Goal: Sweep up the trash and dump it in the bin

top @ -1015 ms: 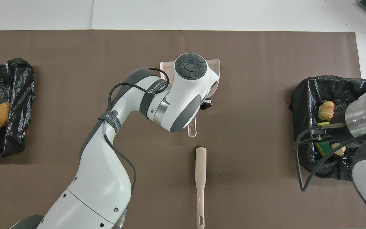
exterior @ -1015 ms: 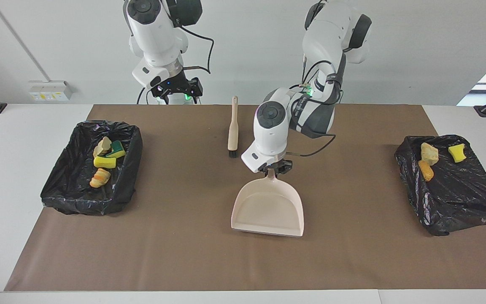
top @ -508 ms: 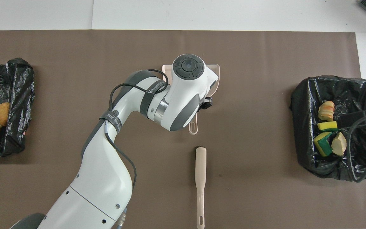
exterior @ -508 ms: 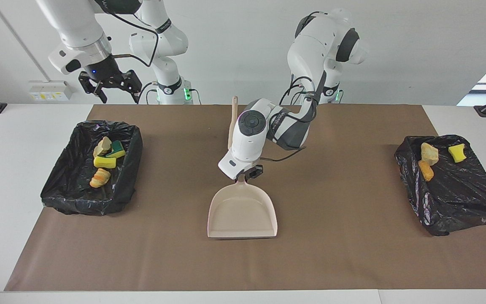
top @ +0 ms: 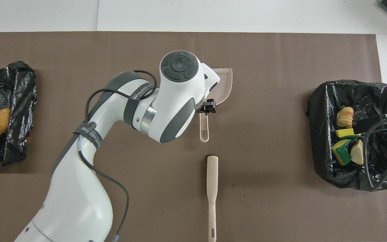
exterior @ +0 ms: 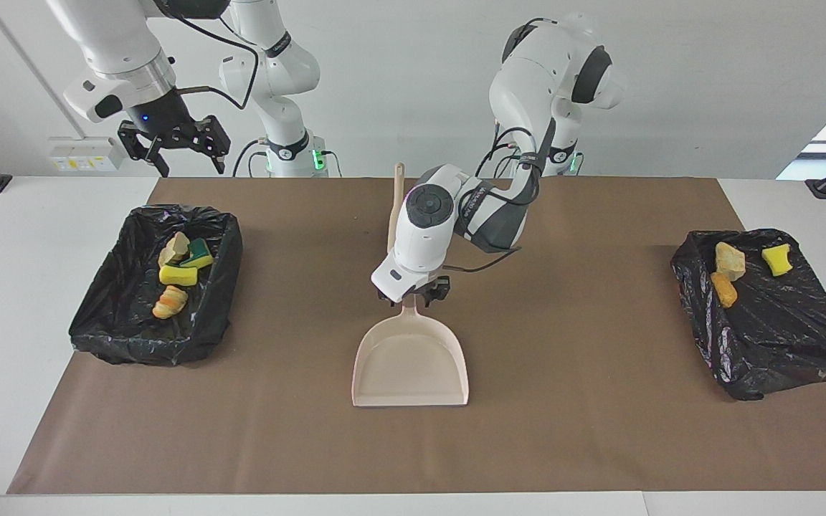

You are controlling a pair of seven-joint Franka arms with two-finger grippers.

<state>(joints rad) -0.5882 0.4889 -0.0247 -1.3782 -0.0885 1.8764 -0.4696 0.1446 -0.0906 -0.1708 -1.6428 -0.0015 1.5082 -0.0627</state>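
Hovering over the dustpan's (exterior: 411,358) handle, the left pincer (exterior: 413,292) has its fingers apart, the pan flat on the counter (exterior: 599,430). The brush (top: 212,188) lies nearer the robots. The right pincer (exterior: 173,147) hangs spread wide, high above the bin (exterior: 105,330) at the right arm's end, with four pieces of trash (exterior: 178,274) inside. Three more scraps (exterior: 730,260) sit in the other bin (exterior: 793,344).

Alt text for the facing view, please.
The left gripper, open, hangs over the handle of a pink dustpan lying empty mid-table. All the trash lies in two black-lined bins at the table's ends. The right gripper waits raised, open.
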